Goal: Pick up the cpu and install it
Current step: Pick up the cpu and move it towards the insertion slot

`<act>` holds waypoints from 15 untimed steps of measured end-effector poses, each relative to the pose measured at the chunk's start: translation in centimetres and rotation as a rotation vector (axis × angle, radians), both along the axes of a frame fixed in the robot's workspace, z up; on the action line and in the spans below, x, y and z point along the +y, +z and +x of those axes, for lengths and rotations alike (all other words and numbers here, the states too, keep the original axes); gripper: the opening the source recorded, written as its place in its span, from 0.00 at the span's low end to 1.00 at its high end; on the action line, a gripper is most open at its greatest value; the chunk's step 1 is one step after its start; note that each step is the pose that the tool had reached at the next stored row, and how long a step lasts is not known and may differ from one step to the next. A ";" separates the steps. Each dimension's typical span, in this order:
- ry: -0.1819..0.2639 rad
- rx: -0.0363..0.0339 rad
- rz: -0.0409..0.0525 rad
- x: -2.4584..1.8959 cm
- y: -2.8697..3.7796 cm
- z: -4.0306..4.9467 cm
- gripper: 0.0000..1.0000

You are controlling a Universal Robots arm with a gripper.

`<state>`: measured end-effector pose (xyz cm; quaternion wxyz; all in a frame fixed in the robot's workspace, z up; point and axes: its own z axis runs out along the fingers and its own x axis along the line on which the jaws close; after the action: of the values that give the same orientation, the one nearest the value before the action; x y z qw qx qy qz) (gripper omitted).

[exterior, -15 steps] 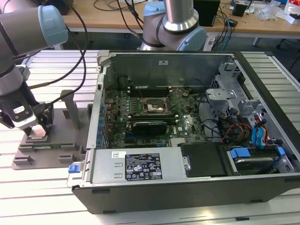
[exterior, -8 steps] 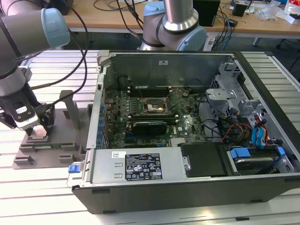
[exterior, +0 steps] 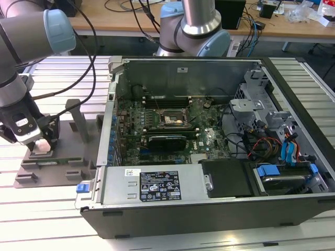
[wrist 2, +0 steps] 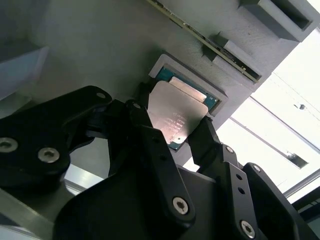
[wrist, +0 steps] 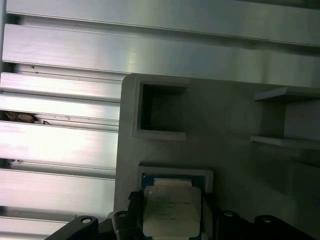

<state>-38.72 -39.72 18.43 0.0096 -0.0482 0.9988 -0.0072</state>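
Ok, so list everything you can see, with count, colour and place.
cpu: one, silvery, at the tray's square recess
tray: one, grey, on the table, at the exterior view's left of the case
case: one, dark grey, open, mid-table
motherboard: one, green, inside the case
socket: one, dark with a metal frame, on the motherboard
cables: several, blue and orange, in the case at the exterior view's right
table: one, silver slats, under it all
other arm: one, grey and light blue, behind the case
arm: one, grey and light blue, above the tray
gripper: one, black, at the cpu
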 end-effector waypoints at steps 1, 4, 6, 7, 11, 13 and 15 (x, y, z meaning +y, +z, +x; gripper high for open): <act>0.000 0.0001 0.0001 -0.02 0.00 0.10 0.55; 0.000 0.0001 0.0001 -0.04 -0.01 0.36 0.55; 0.000 -0.0009 0.0004 -0.03 0.37 0.39 0.55; 0.000 -0.0003 0.0000 -0.04 0.52 0.38 0.55; 0.000 0.0000 0.0000 -0.04 0.71 0.37 0.55; 0.000 0.0008 0.0000 -0.03 0.53 0.37 0.55; 0.000 0.0019 -0.0002 -0.04 0.19 0.37 0.55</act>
<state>-38.35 -39.76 18.62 0.0086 -0.0484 0.9988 -0.0072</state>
